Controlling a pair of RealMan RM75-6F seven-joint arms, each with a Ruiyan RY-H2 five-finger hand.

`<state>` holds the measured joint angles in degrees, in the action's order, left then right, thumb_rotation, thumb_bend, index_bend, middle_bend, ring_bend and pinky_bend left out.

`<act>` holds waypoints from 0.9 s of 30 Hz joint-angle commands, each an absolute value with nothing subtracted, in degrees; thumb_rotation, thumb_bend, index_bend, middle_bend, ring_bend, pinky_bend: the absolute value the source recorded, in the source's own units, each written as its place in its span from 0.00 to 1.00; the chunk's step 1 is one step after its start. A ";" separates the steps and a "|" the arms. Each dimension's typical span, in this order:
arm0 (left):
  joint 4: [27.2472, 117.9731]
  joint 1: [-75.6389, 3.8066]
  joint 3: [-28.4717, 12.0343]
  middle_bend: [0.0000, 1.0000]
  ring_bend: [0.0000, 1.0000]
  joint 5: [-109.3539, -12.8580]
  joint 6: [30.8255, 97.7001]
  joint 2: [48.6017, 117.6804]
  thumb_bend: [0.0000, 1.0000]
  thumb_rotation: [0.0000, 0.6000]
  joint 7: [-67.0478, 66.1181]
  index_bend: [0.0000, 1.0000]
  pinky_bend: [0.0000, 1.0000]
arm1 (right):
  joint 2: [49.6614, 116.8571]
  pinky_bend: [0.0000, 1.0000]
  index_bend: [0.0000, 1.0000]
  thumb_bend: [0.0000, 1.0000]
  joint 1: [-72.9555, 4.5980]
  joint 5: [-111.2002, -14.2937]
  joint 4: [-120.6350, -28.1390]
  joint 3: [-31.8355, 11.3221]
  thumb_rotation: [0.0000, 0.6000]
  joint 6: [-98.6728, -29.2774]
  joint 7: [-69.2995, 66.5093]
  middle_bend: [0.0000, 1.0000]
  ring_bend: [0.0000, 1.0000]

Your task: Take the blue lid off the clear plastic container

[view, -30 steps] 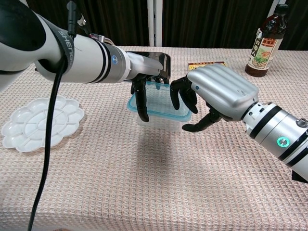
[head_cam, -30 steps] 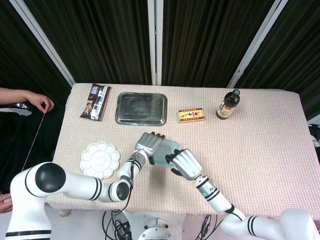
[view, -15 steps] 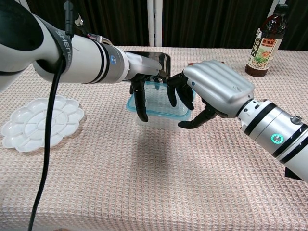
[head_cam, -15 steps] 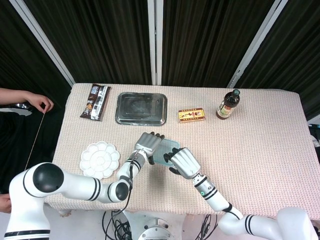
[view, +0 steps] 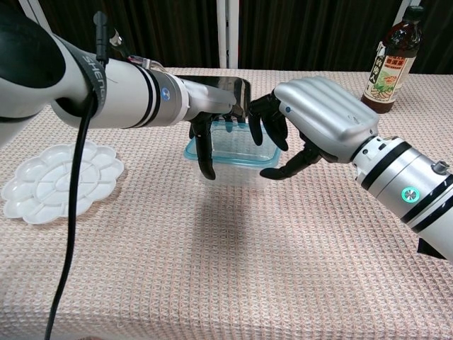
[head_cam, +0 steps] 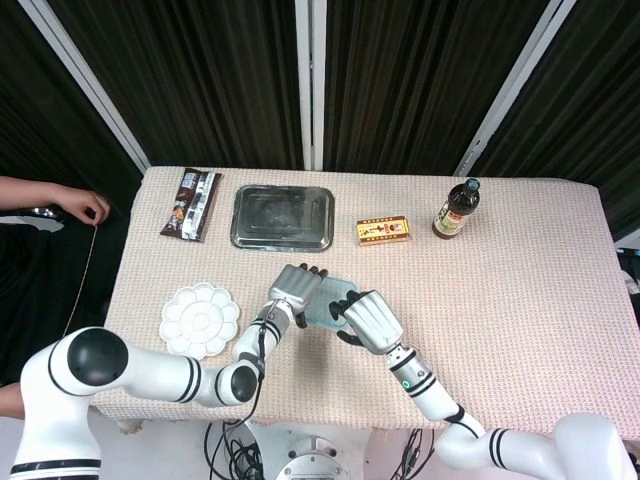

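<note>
Both hands are at the clear plastic container [view: 230, 159], which sits near the front middle of the table [head_cam: 520, 270], on its woven beige cloth. My left hand [view: 212, 117] reaches in from the left; its dark fingers [view: 206, 156] hang down the container's left end and grip it there. My right hand [view: 322, 124] comes in from the right with its fingertips [view: 258, 127] curled over the right rim of the blue lid [view: 219, 152] and the thumb reaching toward the near right side; I read this as a grasp on the lid's edge, though the exact contact is partly hidden by the fingers. The lid is still on the container. In the head view both hands cover only the sides of the container, leaving most of the lid visible between them [head_cam: 328, 300].

Elsewhere on the table: a white flower-shaped paint palette [head_cam: 200, 320] to the left front, a metal tray [head_cam: 283, 216] behind the container, a dark snack packet [head_cam: 192, 203] at the far left, a small yellow box [head_cam: 384, 231], and a dark sauce bottle [head_cam: 456, 209] at the far right. A person's hand [head_cam: 75, 205] shows at the left edge.
</note>
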<state>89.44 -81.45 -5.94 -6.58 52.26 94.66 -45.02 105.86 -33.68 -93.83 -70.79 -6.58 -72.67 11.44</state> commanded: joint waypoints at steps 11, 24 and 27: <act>88.15 -80.18 -6.42 0.33 0.22 -8.48 52.70 96.04 0.00 1.00 -45.40 0.25 0.40 | 104.89 0.84 0.59 0.07 -33.69 -92.95 -72.16 -6.93 1.00 -73.31 10.55 0.72 0.58; 88.07 -78.98 -7.43 0.32 0.22 -9.49 52.35 96.26 0.00 1.00 -45.47 0.23 0.40 | 105.40 0.85 0.59 0.19 -33.90 -93.09 -70.80 -6.91 1.00 -74.30 11.25 0.71 0.59; 88.55 -78.72 -7.60 0.32 0.22 -9.50 51.83 95.73 0.00 1.00 -45.33 0.21 0.40 | 106.30 0.85 0.59 0.29 -34.02 -93.77 -69.15 -6.80 1.00 -75.23 11.44 0.68 0.58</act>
<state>88.45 -78.79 -7.55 -9.50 51.92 95.83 -45.37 105.90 -33.95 -93.45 -69.69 -6.88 -74.82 11.32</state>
